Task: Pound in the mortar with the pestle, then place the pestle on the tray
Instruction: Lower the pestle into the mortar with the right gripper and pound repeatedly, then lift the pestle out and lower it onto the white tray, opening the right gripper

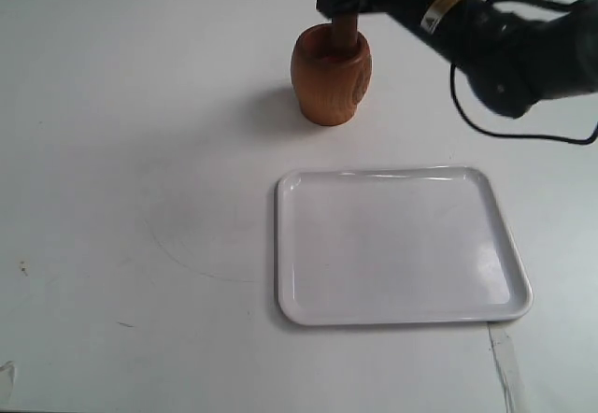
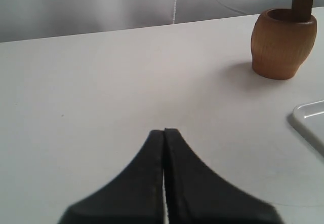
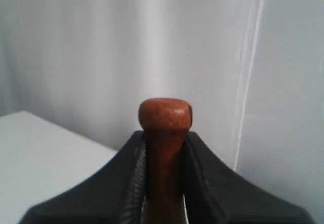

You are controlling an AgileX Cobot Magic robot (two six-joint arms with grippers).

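Pestle (image 3: 165, 115) pinched by right tool (image 3: 164, 135); its knob shows only wrist-side.

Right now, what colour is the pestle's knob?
Reddish-brown, finely speckled. The knob of the pestle shows best in the right wrist view.

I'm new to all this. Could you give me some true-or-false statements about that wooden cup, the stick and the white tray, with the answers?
1. The right claw grips the pestle. True.
2. The pestle stands in the mortar. True.
3. The mortar sits on the tray. False: it stands on the table, apart from the tray.
4. The left claw is wide open. False: it is shut, holding nothing.
5. Something lies on the tray. False: it is bare.
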